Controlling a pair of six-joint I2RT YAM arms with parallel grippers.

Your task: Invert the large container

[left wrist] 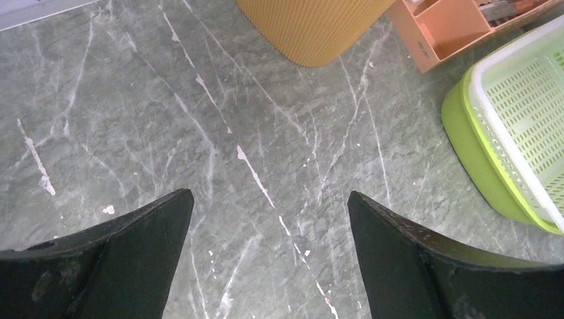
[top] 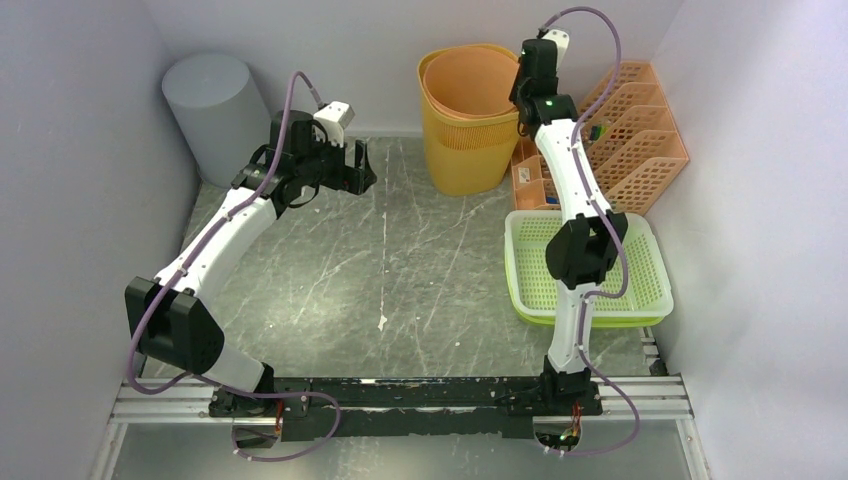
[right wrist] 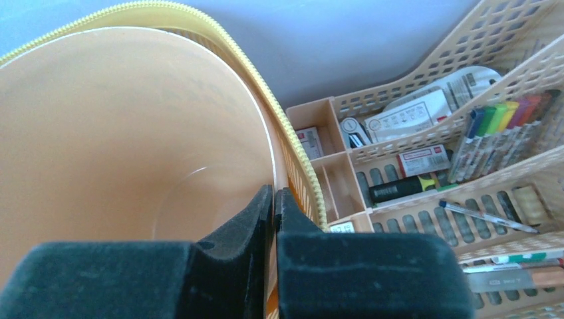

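Note:
The large container is a tall orange bin nested in a yellow ribbed bin, standing upright with its mouth up at the back of the table. My right gripper is at its right rim. In the right wrist view the gripper is shut on the thin orange wall, with the yellow rim just outside the right finger. My left gripper is open and empty over bare table, left of the bin. Its wrist view shows the yellow bin's base ahead.
A grey cylinder stands at the back left. A green mesh basket sits at the right, also seen in the left wrist view. An orange desk organiser with pens stands right of the bin.

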